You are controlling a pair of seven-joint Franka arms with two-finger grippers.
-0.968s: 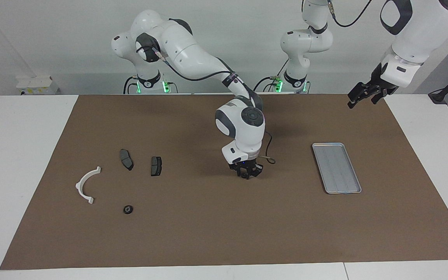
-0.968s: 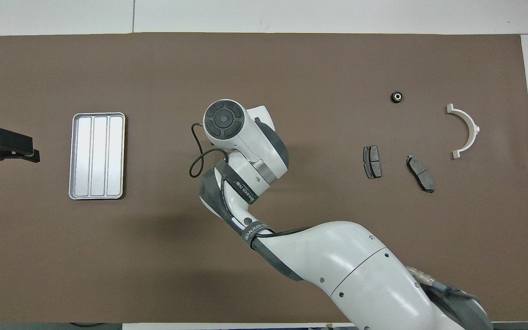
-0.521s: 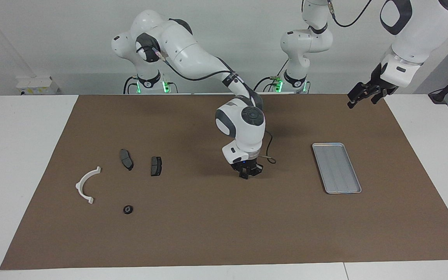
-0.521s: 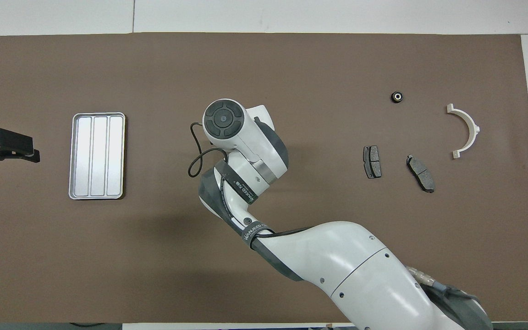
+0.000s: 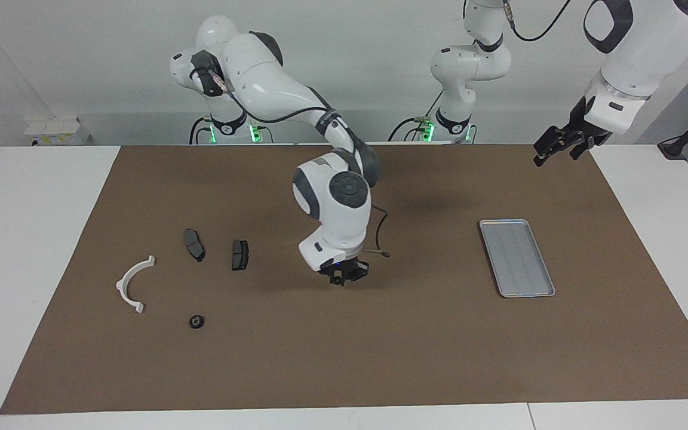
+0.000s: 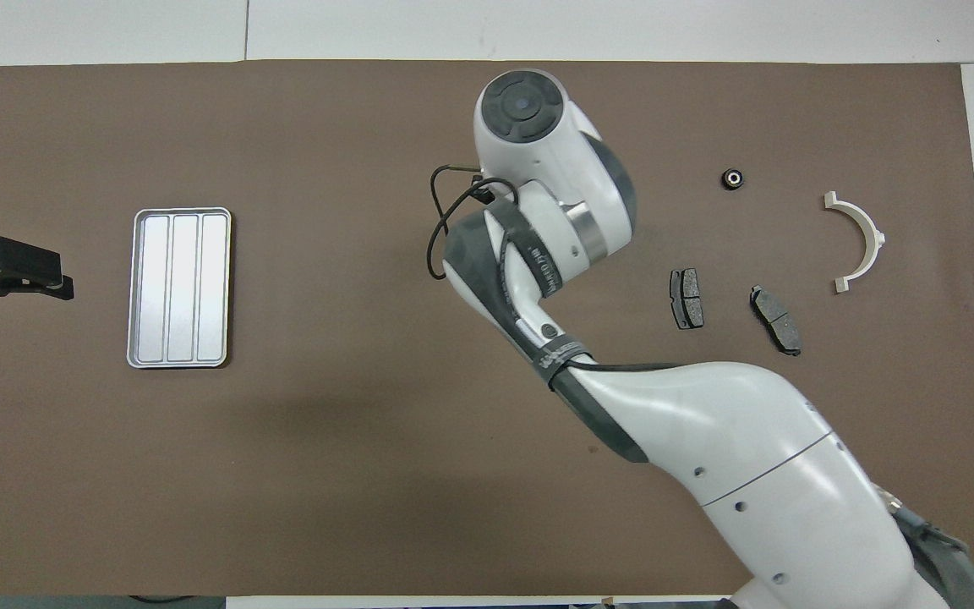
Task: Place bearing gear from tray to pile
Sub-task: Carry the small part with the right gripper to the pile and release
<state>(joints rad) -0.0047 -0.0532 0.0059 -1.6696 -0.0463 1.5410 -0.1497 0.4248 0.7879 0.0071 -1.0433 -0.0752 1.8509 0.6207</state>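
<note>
Small black round metal bearing gear (image 5: 196, 322) beside pile: likely stiff, slippery, pinch rim; right gripper (image 5: 343, 277) jaws unreadable.

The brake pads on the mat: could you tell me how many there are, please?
2. One brake pad lies beside the other brake pad, both nearer the robots than the white bracket. None seems hidden.

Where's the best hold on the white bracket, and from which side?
Take the bracket at mid-arc, from straight above, one finger inside the curve and one outside. It lies flat on the mat, the band looks thin there, and both ends carry small flanges. The right claw, over mid-mat, seems better placed; the left claw waits over the mat's edge at its own end.
</note>
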